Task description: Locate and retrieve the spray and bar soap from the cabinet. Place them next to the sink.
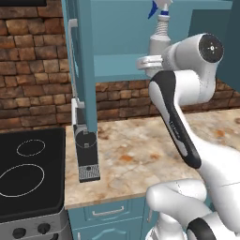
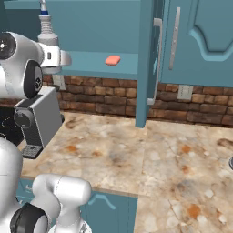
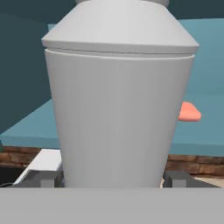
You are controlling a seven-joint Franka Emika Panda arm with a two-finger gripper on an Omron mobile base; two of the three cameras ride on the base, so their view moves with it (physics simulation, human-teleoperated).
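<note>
While the spray (image 3: 119,109) hung in front of the cabinet (image 1: 122,42) shelf, we saw the pincer (image 3: 113,178) straddling its base, fingers on both sides, gripping it. The bar soap (image 2: 112,60) lay on the shelf beside it. We judged a low hold could tip the tall bottle onto the counter (image 2: 136,150).
</note>
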